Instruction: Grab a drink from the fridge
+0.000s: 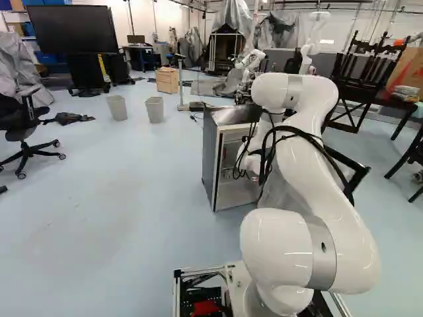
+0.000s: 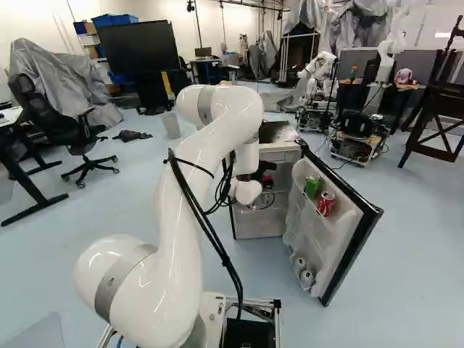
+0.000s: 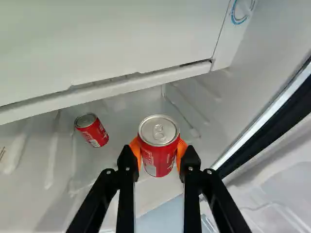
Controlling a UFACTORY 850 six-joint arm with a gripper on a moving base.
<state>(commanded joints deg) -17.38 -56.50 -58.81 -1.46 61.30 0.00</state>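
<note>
Red can (image 3: 158, 158) is in my hand (image 2: 262, 174), inside the fridge (image 1: 208, 155). Per wrist view, the 2 orange pads press it from opp. sides, so I've got a proper grip on 1 can. Can't tell if its base touches anything.

Cans I count: 6 total. 1 gripped; 1 more, the spare red can (image 3: 92, 131), inside to one side of it, w/ a gap btwn them; 4 in the door (image 2: 350, 250): green can (image 2: 312, 187) next to door's red can (image 2: 325, 204) up top, plus 2 pale cans (image 2: 307, 278) low down.

Edges: white compartment (image 3: 121, 39) has its lip ahead of the gripped can, near. Side wall (image 3: 262, 63) & dark seal (image 3: 286, 116) run along the other side, seal near one finger. Door's swung wide open; floor (image 2: 406, 268) shows past its outer edge.

Looks: red body w/ pale lettering, silver lid & pull tab facing my cam, no dents that I can see.

Farther out, well apart from fridge: 2 grey bins (image 1: 154, 109), 1 big screen (image 1: 73, 30), 1 office chair (image 1: 23, 125).
</note>
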